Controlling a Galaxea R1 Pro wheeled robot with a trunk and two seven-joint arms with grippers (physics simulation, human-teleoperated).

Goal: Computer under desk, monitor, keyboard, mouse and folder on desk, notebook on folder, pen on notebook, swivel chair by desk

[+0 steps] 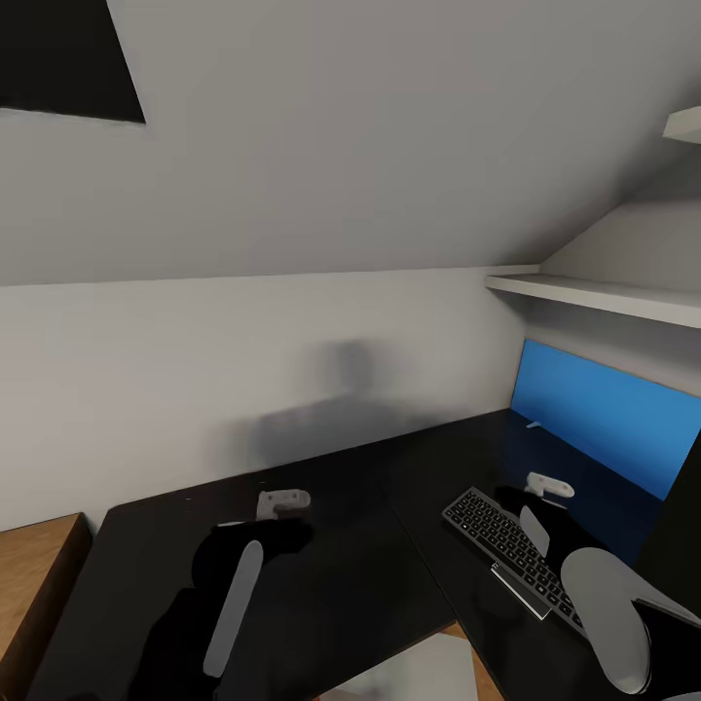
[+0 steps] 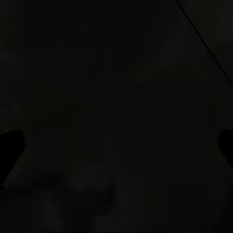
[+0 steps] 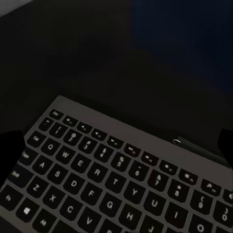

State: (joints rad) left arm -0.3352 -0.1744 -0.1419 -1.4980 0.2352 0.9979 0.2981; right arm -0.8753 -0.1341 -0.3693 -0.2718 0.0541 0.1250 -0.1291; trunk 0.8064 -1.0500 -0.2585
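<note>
From the head camera we look down over the glossy black worktop [image 1: 321,545], which bends in an L under a sloped white wall. The keyboard [image 1: 511,550] lies flat on its right wing, angled along the edge nearest us, with the blue wall panel [image 1: 613,419] beyond it and a white shelf [image 1: 604,292] above. We judge it sits there to be next to the monitor already standing on that wing. Our right claw [image 1: 547,485] hangs just over the keyboard's far end, while our left claw [image 1: 282,501] hovers over the bare middle of the worktop, well apart from the keyboard. At this size we cannot tell how far either is spread. A light wooden surface [image 1: 39,574] sits at the left edge; nothing is on it, and no tray, box or other container is in sight. In the left wrist camera we face only dark glossy worktop [image 2: 116,116]; dark shapes sit at both side margins with nothing between them, so that claw reads as spread and empty. In the right wrist camera the keyboard [image 3: 116,179] lies close below, keys legible, its silver edge towards the dark worktop [image 3: 97,58]. Again dark shapes flank the frame with nothing pinched, so this claw looks spread above the keys, not touching.
</note>
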